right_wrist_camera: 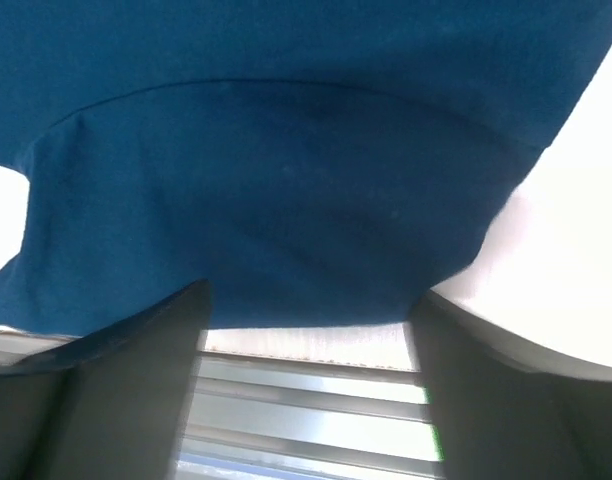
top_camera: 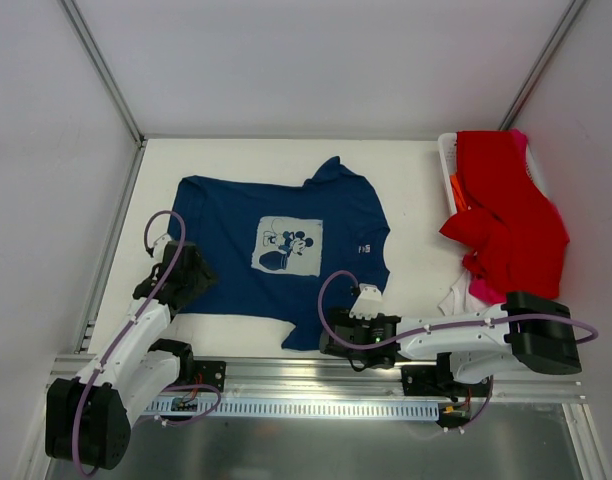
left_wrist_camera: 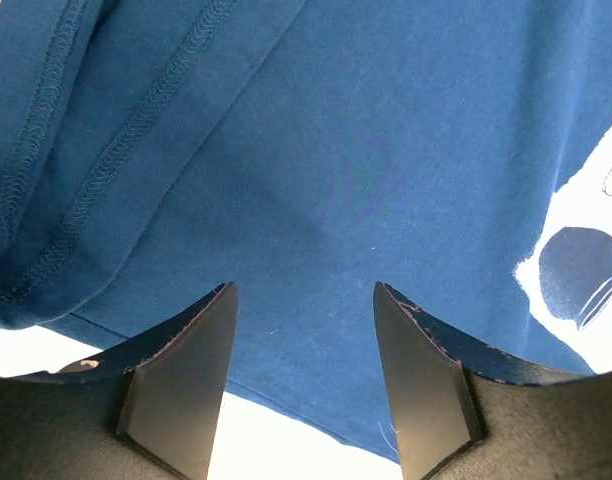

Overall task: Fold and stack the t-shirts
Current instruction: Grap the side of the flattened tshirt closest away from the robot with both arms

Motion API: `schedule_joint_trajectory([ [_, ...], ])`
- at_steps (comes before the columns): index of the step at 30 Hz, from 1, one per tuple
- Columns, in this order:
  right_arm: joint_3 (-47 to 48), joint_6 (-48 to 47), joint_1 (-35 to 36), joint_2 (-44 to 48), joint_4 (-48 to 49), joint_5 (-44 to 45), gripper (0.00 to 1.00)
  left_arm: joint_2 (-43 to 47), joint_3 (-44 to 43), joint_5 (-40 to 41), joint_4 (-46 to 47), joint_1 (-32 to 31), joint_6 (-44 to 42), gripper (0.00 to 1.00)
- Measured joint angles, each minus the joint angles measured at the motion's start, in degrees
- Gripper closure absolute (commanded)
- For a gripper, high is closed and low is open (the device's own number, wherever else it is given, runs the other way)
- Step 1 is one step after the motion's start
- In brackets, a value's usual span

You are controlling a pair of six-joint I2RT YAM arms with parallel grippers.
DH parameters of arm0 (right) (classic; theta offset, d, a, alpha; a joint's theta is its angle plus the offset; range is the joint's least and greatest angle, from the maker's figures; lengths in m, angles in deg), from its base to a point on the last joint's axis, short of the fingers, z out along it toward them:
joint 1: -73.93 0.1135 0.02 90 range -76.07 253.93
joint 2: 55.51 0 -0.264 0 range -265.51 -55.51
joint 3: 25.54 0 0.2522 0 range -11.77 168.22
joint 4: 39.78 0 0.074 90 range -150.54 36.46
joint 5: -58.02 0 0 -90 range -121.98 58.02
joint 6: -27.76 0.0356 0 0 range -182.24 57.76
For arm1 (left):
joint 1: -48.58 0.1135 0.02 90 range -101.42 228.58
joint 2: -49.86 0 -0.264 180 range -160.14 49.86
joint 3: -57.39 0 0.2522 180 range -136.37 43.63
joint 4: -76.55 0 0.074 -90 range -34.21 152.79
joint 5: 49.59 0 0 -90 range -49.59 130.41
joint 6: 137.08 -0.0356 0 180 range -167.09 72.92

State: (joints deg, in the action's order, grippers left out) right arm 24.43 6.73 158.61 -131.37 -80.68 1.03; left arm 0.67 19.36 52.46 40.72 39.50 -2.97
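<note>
Left gripper [top_camera: 183, 272]: is resting over the navy tee's [top_camera: 276, 250] near-left edge; its fingers [left_wrist_camera: 186, 370] are standing partly apart, flat blue cloth is showing in the gap, and nothing is being clamped.
Right gripper [top_camera: 331, 335]: is reaching in low at the navy tee's near sleeve; its jaws are gaping wide, the edge is lying at the fingertips [right_wrist_camera: 136, 340], and nothing is being pinched.
Navy tee: is lying spread on the table [top_camera: 416, 190], with its white print [top_camera: 288, 246] facing up.
Pink tee [top_camera: 483, 291]: is peeking out right of the navy tee, under the red one.
Red tee [top_camera: 506, 220]: is draping over the basket [top_camera: 446, 150], right of the navy tee and apart from it.
</note>
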Motion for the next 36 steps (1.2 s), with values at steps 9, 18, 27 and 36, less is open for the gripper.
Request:
schedule_joint_trajectory([
  [9, 0.0, 0.72, 0.0, -0.11, 0.63, 0.15, 1.0, 0.11, 0.02, 0.44, -0.11, 0.0, -0.02, 0.45],
  [18, 2.58, 1.64, 0.87, -0.04, -6.4, 1.53, 1.0, 3.98, -0.57, 1.53, -5.95, -0.42, 1.05, 0.5],
  [27, 2.64, -1.36, -7.04, 9.2, -12.04, 7.5, 1.0, 0.11, -4.48, 4.09, -13.4, -7.43, 5.01, 0.43],
  [36, 1.62, -13.33, -16.0, 12.63, -8.26, 7.85, 1.0, -2.58, -6.51, 4.13, -19.71, -11.21, 8.17, 0.47],
])
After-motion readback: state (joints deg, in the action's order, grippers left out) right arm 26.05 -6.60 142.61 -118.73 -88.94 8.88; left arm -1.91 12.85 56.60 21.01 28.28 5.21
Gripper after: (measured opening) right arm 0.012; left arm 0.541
